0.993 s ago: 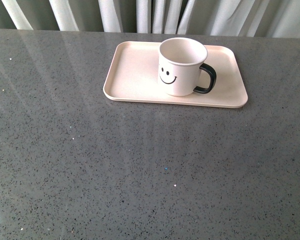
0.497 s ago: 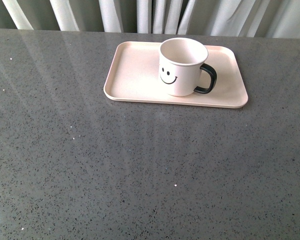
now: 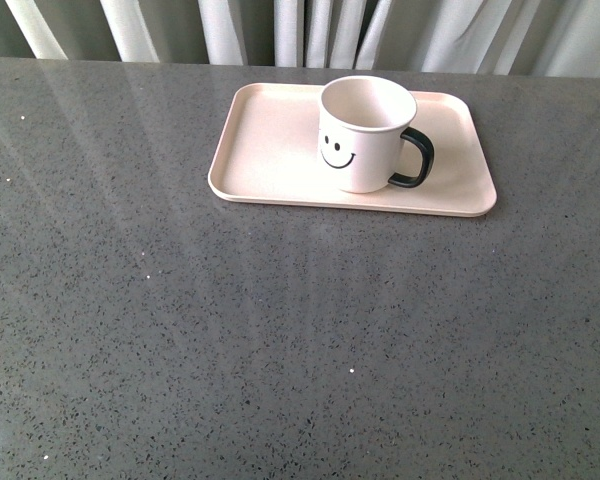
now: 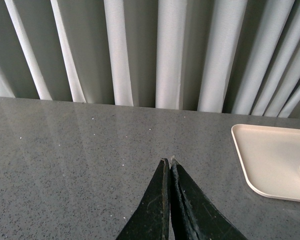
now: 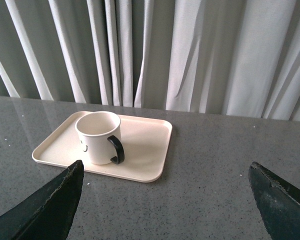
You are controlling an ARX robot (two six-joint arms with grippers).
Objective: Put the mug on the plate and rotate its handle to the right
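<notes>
- Your mug [image 3: 365,135] stands upright on the plate [image 3: 265,150], just off centre toward 3 o'clock. The plate itself lies out at 12 o'clock on the worktop [image 3: 280,330].
- The handle [image 3: 416,158] points to roughly 3 o'clock, so the job looks finished to me.
- Your left fingers [image 4: 157,210] are pressed tight together and hold nothing. Your right fingers [image 5: 50,205] are spread wide and empty, well apart from the mug.
- The mug looks like glazed ceramic, so expect it to be rigid, smooth, a bit slippery and likely to chip.
- If you must nudge it, pinch the wall at the rim, 12 to 6 o'clock, clear of the loop.
- It's a white cylinder with a black smiley and a glossy black C-loop.
- The plate is matte pale pink with rounded corners and a low rim. It's probably light and may slide on the polished, speckled grey worktop.
</notes>
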